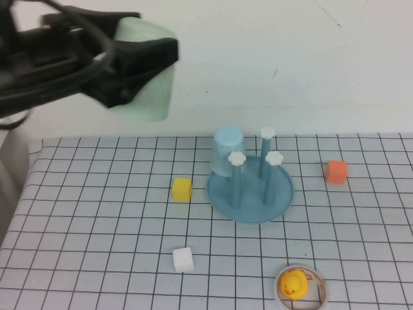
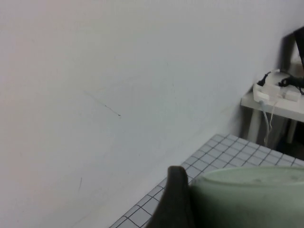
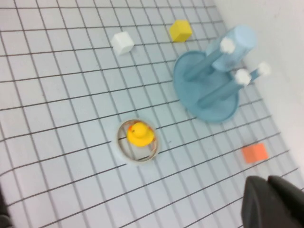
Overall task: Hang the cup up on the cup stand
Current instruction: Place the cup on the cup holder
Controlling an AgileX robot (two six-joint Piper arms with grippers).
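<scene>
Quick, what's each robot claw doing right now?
Left gripper: raised high at the left, shut on the cup.
Right gripper: above the table; open or closed cannot be told.

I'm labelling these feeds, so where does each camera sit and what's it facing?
High: raised, facing down at the table; left gripper holds the cup aloft.
Left wrist: faces the wall; the cup's rim and one finger show.
Right wrist: above the table; right gripper at the edge.
High and right wrist share the stand, duck.
</scene>
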